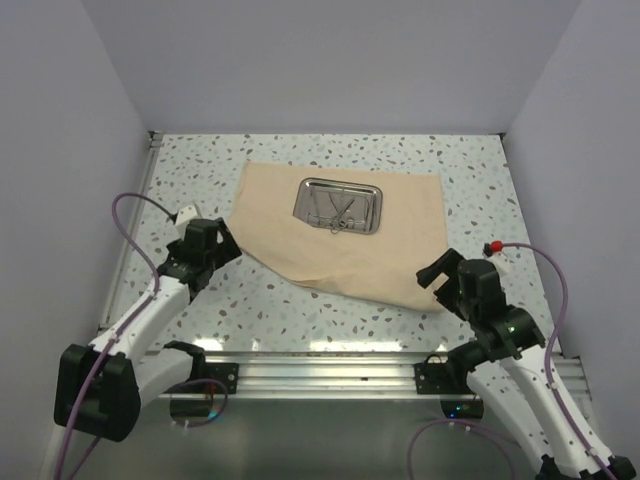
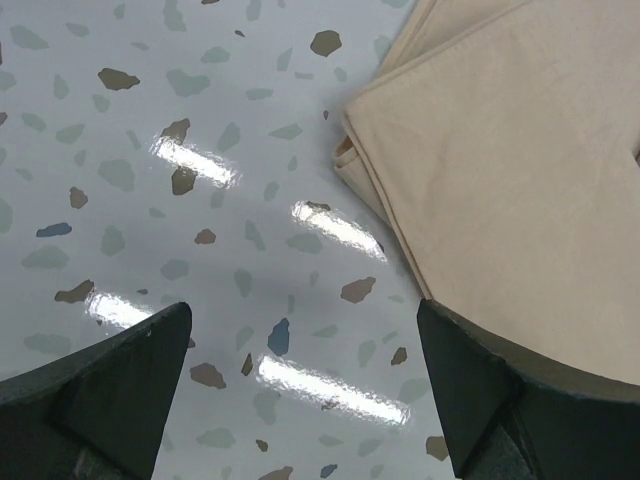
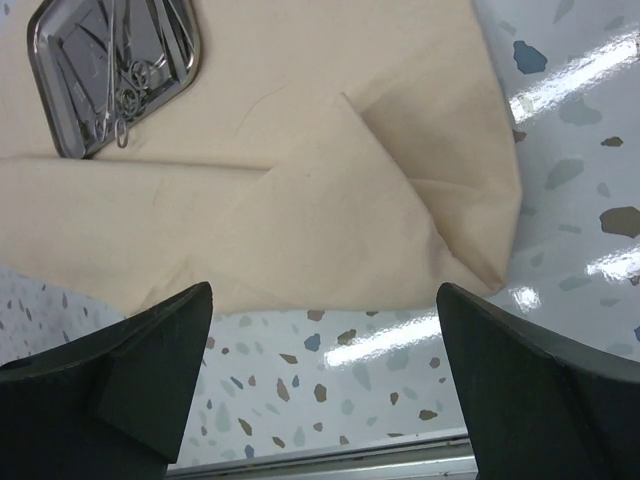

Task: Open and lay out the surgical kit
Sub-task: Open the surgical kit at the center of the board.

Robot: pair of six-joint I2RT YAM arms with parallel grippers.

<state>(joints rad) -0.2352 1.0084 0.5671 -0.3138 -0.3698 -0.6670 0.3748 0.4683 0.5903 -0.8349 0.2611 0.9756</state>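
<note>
The tan cloth wrap (image 1: 350,235) lies spread open on the speckled table. A shiny steel tray (image 1: 339,205) sits on its far middle, with thin silver scissor-like instruments (image 1: 338,210) inside. The right wrist view shows the tray (image 3: 110,70) at top left and a folded cloth corner (image 3: 440,200). My left gripper (image 1: 222,243) is open and empty beside the cloth's left corner (image 2: 500,170). My right gripper (image 1: 432,272) is open and empty at the cloth's near right corner.
A metal rail (image 1: 320,365) runs along the table's near edge, between the arm bases. Grey walls enclose the table on the left, back and right. Bare speckled tabletop (image 1: 270,300) lies between the cloth and the rail.
</note>
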